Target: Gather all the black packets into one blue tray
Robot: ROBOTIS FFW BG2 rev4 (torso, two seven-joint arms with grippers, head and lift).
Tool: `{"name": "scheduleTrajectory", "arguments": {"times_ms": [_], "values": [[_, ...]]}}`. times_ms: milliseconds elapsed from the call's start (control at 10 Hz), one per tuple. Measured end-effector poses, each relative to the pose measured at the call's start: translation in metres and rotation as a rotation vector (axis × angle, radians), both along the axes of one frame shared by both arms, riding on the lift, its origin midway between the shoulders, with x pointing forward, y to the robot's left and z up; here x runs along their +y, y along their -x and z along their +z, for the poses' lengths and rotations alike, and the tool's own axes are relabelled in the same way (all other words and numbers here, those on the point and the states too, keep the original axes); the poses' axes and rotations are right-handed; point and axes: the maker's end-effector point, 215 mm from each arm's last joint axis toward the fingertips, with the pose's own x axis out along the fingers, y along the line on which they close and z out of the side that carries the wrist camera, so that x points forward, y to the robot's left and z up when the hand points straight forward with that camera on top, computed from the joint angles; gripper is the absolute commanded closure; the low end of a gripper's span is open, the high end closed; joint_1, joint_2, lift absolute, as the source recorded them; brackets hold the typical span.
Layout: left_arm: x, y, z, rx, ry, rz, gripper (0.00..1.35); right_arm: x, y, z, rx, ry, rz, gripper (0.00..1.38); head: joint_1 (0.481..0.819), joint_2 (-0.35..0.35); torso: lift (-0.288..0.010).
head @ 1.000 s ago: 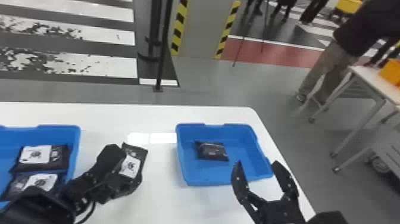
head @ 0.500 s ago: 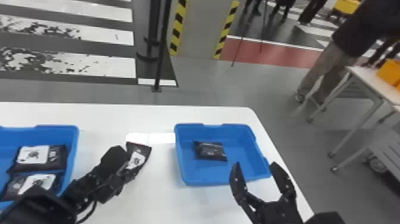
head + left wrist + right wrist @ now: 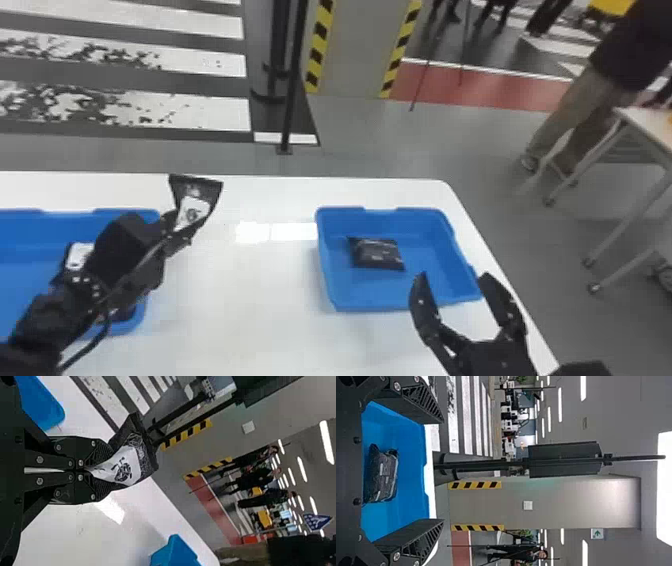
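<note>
On inspection, the right pincer [image 3: 452,281] stood with fingers apart by the near side of the right tray [image 3: 425,250], which held one black packet [image 3: 377,253], more lay in the left tray [image 3: 25,280], and the left pincer [image 3: 184,229] was clamped on a white-labelled packet [image 3: 194,205] above the bench [image 3: 260,305].

Black packet [image 3: 130,463] — aloft, seemingly creased

We have lifted the black packet [image 3: 194,202] higher in our left hand [image 3: 181,229] and moved it left, hiding more of the left blue tray [image 3: 131,215].
</note>
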Motion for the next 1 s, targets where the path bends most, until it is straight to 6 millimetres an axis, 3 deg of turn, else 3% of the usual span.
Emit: {"name": "scheduleTrajectory", "arguments": {"times_ms": [200,400,500,700,800,1000], "values": [[0.075,0.026,0.037,-0.055,0.004,0.125,1.21,0.002,0.0,-0.002,0.003,-0.004,0.003,0.13,0.695,-0.144,-0.11],[0.131,0.054,0.043,-0.048,-0.018,0.212,1.2,0.003,-0.001,-0.002,0.003,-0.006,0.005,0.13,0.695,-0.056,-0.11],[0.151,0.062,0.039,-0.037,-0.034,0.242,1.08,0.005,-0.002,-0.002,0.004,-0.008,0.008,0.13,0.695,-0.037,-0.11],[0.191,0.071,0.031,-0.016,-0.079,0.309,0.19,0.008,-0.004,-0.003,0.005,-0.01,0.018,0.13,0.695,0.026,-0.11],[0.212,0.076,0.026,-0.002,-0.105,0.349,0.03,0.009,-0.004,-0.004,0.007,-0.008,0.021,0.13,0.695,0.06,-0.11],[0.238,0.084,0.024,0.001,-0.127,0.391,0.2,0.01,-0.005,-0.006,0.013,-0.006,0.027,0.14,0.695,0.109,-0.11]]}}
